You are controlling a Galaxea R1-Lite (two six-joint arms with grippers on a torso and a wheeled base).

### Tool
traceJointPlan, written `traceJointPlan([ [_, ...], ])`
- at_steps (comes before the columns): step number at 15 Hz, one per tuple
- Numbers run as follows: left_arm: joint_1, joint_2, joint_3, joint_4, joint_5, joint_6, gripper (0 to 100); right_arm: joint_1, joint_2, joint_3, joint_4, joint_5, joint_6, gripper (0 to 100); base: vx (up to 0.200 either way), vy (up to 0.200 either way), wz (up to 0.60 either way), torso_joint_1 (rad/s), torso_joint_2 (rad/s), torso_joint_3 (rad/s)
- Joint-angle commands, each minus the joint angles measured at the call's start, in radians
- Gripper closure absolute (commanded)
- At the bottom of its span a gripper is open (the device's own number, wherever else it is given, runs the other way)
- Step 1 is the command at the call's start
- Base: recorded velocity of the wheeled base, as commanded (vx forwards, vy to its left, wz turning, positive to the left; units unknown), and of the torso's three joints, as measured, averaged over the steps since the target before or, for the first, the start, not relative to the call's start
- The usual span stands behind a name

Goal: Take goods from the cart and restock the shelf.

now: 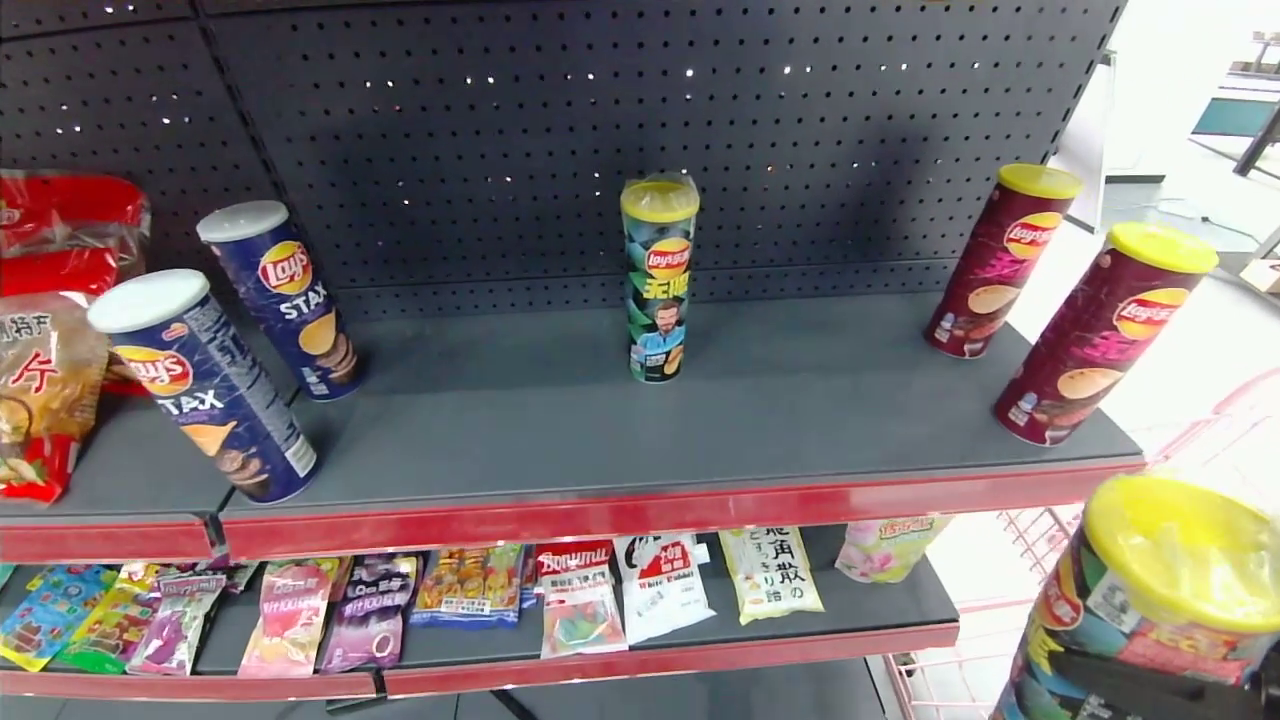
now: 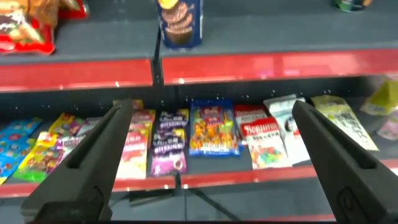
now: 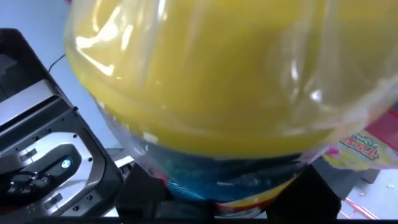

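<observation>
A green chip can with a yellow lid point(image 1: 1150, 600) sits low at the right, in front of the shelf, and my right gripper point(image 1: 1130, 690) is shut on its body. The right wrist view looks onto the can's wrapped yellow lid point(image 3: 230, 81), with dark fingers point(image 3: 143, 193) either side below it. A matching green can point(image 1: 658, 280) stands upright mid-way along the upper shelf point(image 1: 760, 400). My left gripper point(image 2: 211, 109) is open and holds nothing; it faces the lower shelf's candy bags point(image 2: 214, 127).
Two blue cans point(image 1: 285, 300) point(image 1: 205, 385) stand at the shelf's left and two maroon cans point(image 1: 1000, 260) point(image 1: 1105, 335) at its right, with bare shelf either side of the green one. Snack bags point(image 1: 45, 340) lie far left. A pink wire cart point(image 1: 1030, 540) is at the lower right.
</observation>
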Motion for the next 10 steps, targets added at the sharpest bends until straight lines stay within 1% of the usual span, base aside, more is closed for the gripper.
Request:
traceJointPlan([
  [1,-0.001,-0.002,0.0,0.0,0.0,0.0,0,0.038,0.002,-0.004,-0.002,0.001,0.0,100,0.2,0.0,0.0,0.002,0.01,0.002],
  [4,-0.001,0.0,0.0,0.0,0.0,0.0,0,0.045,0.002,-0.001,-0.002,0.002,0.0,100,0.2,0.0,0.0,0.009,0.0,0.002],
  [10,-0.001,0.0,0.0,0.0,-0.001,0.0,0,0.045,0.004,0.002,-0.002,0.002,0.0,100,0.0,0.0,0.0,0.0,0.0,0.0],
])
